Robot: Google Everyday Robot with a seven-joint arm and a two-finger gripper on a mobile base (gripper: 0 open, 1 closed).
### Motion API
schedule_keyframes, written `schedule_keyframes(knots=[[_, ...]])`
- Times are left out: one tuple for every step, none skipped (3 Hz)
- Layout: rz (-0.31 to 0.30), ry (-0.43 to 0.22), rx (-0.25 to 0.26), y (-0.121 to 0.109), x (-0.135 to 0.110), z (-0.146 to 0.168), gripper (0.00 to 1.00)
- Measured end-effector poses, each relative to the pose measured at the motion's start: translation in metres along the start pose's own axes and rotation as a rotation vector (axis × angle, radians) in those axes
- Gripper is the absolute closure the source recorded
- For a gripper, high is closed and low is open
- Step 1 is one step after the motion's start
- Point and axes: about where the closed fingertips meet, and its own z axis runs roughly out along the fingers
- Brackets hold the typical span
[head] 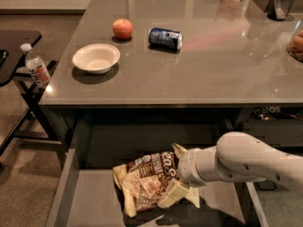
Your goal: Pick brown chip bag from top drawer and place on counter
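Gripper (171,176) is down in the drawer (87,200), jaws at the right end of the bag (144,178). The bag sits mid-drawer, below the counter (213,65).

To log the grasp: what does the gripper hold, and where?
Cannot tell; the gripper sits at the brown chip bag's right end, inside the top drawer.

Glossy counter (199,74), crinkly brown chip bag (143,182), smooth plastic gripper (171,175) in top drawer (90,200)
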Motion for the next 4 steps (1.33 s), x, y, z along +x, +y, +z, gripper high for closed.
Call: schedule_keyframes(knots=[[0.004, 0.001, -0.002, -0.0001, 0.0016, 0.0027, 0.15], [0.004, 0.001, -0.002, -0.0001, 0.0016, 0.0027, 0.38], [0.004, 0.001, -0.002, -0.0001, 0.0016, 0.0027, 0.61], [0.004, 0.001, -0.002, -0.0001, 0.0016, 0.0027, 0.84]])
